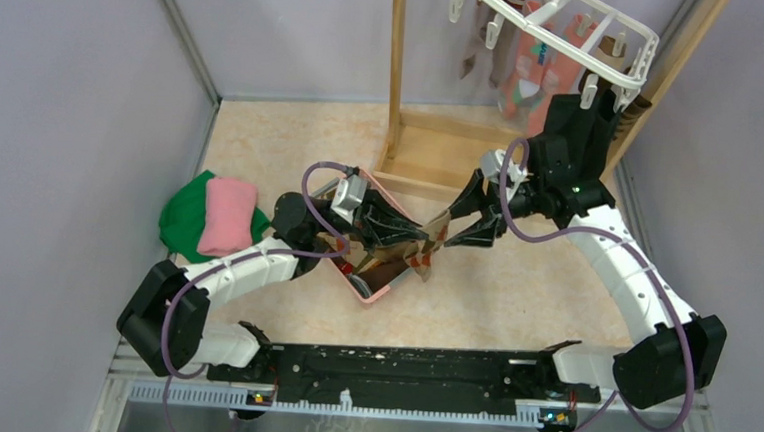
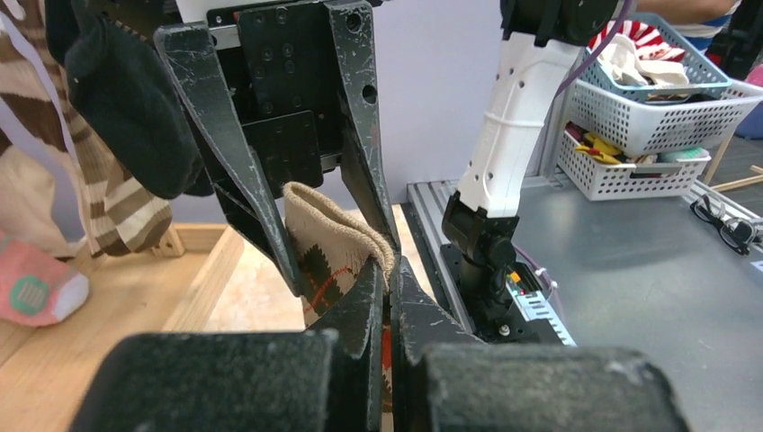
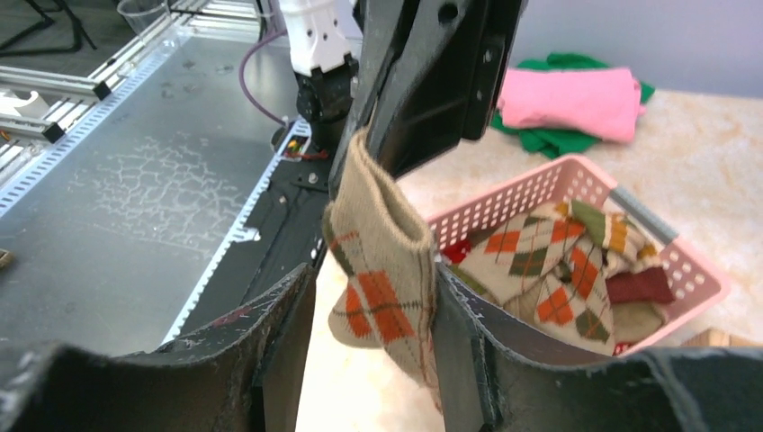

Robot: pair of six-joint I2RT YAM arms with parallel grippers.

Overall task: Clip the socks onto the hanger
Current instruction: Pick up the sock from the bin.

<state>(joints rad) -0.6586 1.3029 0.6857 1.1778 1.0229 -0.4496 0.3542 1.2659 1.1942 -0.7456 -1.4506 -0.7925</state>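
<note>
1. The hanger [image 1: 625, 26] is a rigid white plastic grid at the back right, with socks already dangling beneath it. The sock in hand probably has to go up and back to a free spot, so carry it clear of those.
2. The pink basket [image 3: 504, 202] is perforated plastic with thin walls. It holds more argyle socks and sits just under the handover.
3. The argyle sock [image 3: 382, 261] is a soft, limp tan knit with orange and green diamonds and a ribbed cuff. It hangs in the air above the basket's near edge, between the two arms.
4. The left gripper [image 2: 390, 279] is clamped tight on the sock. It is best to let go only once the other grip is sure.
5. The right gripper [image 3: 373, 274] has its fingers about half apart, straddling the cuff and pinching nothing. It should close just below the cuff edge, leaving a strip of fabric standing free.
6. The clips [image 1: 456, 2] are small, hard and white. Feed that free strip squarely into one.
</note>
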